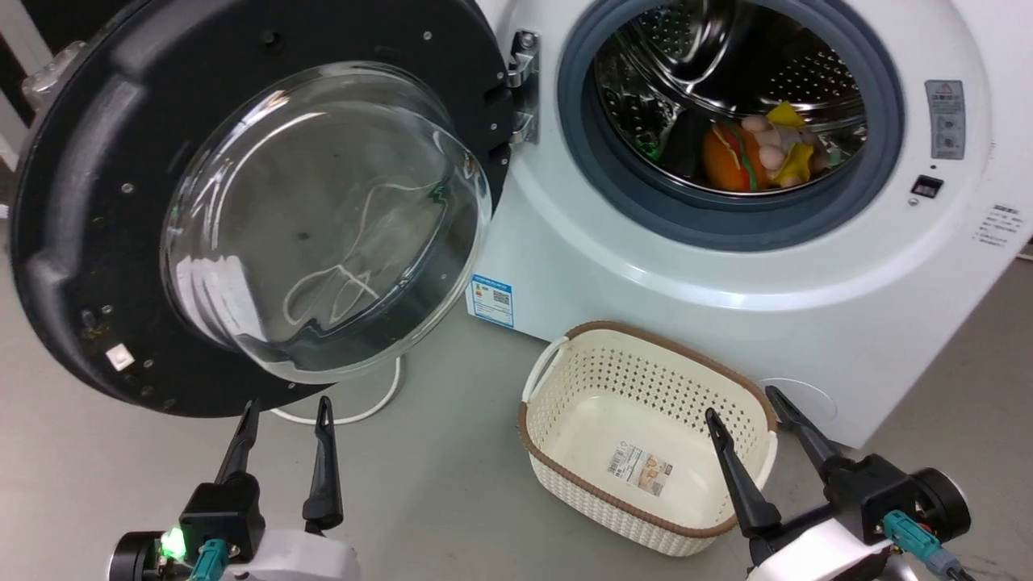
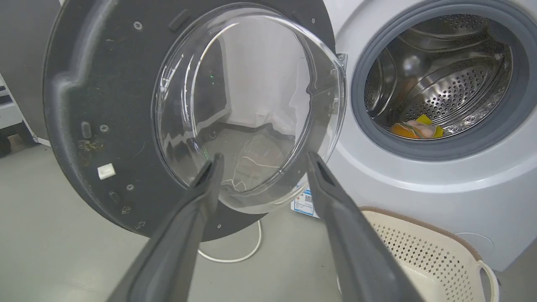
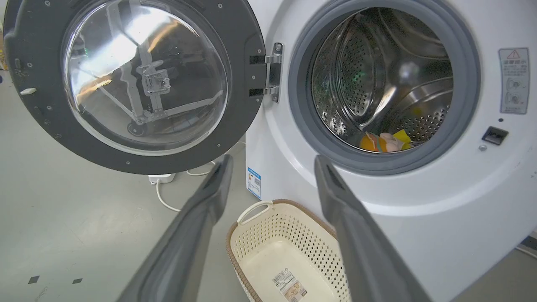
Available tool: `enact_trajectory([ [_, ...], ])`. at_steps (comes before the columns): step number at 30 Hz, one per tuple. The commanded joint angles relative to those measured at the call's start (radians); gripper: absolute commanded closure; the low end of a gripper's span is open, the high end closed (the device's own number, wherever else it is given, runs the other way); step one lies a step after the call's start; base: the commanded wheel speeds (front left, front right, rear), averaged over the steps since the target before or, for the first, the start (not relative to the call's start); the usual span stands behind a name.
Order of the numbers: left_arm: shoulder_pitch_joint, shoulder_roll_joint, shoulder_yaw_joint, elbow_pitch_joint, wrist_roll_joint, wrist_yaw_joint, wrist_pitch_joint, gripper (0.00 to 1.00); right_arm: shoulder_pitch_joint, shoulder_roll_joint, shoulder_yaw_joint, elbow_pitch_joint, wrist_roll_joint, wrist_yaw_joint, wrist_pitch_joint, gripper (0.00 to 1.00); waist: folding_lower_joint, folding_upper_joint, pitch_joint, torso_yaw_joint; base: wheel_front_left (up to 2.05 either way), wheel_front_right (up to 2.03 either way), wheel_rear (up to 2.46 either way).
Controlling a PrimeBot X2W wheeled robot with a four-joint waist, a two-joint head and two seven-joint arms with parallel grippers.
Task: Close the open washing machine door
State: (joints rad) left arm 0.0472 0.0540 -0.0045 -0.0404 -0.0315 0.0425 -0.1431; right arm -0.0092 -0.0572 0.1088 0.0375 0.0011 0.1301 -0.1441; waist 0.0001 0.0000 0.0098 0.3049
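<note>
left claw (image 1: 288, 403) and right claw (image 1: 741, 402) agape, empty, left near wide-swung washing machine door (image 1: 73, 202) lower edge

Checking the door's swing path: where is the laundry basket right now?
In the head view the cream basket sits on the floor at lower right, below the drum opening, right of the open door.

Floor-level holdings, left to right:
- Washing machine door (image 1: 258, 210): far left, swung out from the hinge (image 1: 523, 89) (which sits between door and drum opening).
- Cable (image 1: 367, 415): on the floor under the door.
- Washing machine (image 1: 646, 274): far right.
- Toys (image 1: 730, 157): inside the drum, low.
- Basket (image 1: 597, 504): on the floor just before the machine, right of the door.
- Left gripper (image 1: 288, 403): near, below the door.
- Right gripper (image 1: 741, 402): near, at the basket's right end.
</note>
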Motion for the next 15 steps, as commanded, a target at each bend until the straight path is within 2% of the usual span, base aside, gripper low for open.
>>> enact_trajectory([
  [1, 0.014, 0.001, 0.005, -0.005, -0.007, 0.006, -0.013, 0.00, -0.001, -0.004, 0.003, 0.002, -0.008, 0.000, -0.012, 0.00, 0.0000, 0.0000, -0.001, 0.011, 0.00, 0.00, 0.00],
  [12, 0.019, 0.000, 0.007, -0.002, -0.014, 0.004, -0.034, 0.00, 0.018, -0.002, 0.006, 0.000, -0.016, 0.000, -0.033, 0.00, 0.0000, 0.0000, 0.005, 0.056, 0.00, 0.00, 0.00],
  [13, 0.020, 0.000, 0.005, 0.002, -0.018, -0.001, -0.038, 0.53, 0.021, -0.002, 0.002, -0.001, -0.016, 0.000, -0.037, 0.00, -0.0001, 0.0000, 0.006, 0.065, 0.00, 0.00, 0.00],
  [14, 0.020, 0.000, 0.005, 0.002, -0.018, -0.001, -0.038, 0.53, 0.021, -0.002, 0.002, -0.001, -0.016, 0.000, -0.037, 0.00, -0.0001, 0.0000, 0.006, 0.065, 0.00, 0.00, 0.00],
  [15, 0.018, 0.000, 0.003, 0.003, -0.021, -0.010, -0.042, 1.00, 0.025, -0.001, -0.002, -0.003, -0.018, 0.000, -0.041, 0.00, -0.0001, 0.0000, 0.008, 0.074, 0.00, 0.00, 0.00],
])
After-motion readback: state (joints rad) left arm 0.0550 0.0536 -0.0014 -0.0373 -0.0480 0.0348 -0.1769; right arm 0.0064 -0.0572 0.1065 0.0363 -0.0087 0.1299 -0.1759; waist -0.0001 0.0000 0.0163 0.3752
